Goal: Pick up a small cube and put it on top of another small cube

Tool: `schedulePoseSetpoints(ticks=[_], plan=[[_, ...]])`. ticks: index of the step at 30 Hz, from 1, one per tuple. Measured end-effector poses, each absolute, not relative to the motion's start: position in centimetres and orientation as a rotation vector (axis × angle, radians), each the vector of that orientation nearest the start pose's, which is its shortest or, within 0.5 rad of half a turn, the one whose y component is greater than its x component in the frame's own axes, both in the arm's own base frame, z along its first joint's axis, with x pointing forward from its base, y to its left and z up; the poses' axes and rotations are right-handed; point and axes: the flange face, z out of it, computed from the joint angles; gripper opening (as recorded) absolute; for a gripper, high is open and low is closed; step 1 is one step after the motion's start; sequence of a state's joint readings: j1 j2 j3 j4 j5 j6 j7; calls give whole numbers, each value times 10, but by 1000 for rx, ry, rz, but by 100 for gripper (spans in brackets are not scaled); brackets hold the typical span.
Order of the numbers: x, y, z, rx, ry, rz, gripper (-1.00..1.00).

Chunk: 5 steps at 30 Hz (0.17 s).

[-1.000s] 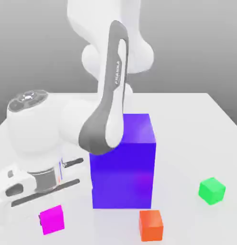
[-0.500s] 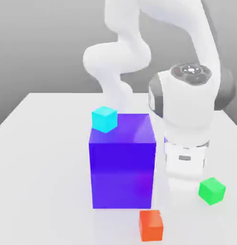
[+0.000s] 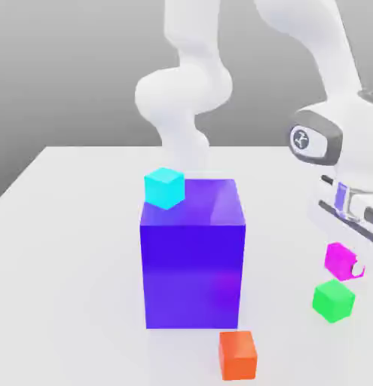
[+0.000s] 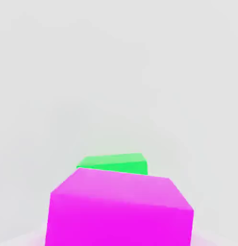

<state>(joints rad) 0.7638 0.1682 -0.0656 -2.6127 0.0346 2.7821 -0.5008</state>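
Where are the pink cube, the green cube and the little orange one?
pink cube [image 3: 339,259], exterior view, its front face
green cube [image 3: 332,301], exterior view, its front face
orange cube [image 3: 237,356], exterior view, its front face

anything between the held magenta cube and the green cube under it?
Nothing: in the exterior view a bare gap separates the magenta cube from the green cube.

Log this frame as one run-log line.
phase: carry | gripper: shut on magenta cube | position: just above green cube, not touching | stacked: no | cyan cube: on top of blue block
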Motion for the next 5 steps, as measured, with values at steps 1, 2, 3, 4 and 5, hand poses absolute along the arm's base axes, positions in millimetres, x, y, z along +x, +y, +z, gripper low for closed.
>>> schedulePoseSetpoints(ticks=[1, 2, 3, 4, 5], plan=[[335, 277, 185, -2622, -1729, 0, -100], [334, 276, 180, -2623, -1729, 1, 100], [334, 276, 180, -2623, -1729, 1, 100], [334, 276, 180, -2623, -1729, 1, 100], [334, 276, 180, -2623, -1729, 1, 100]])
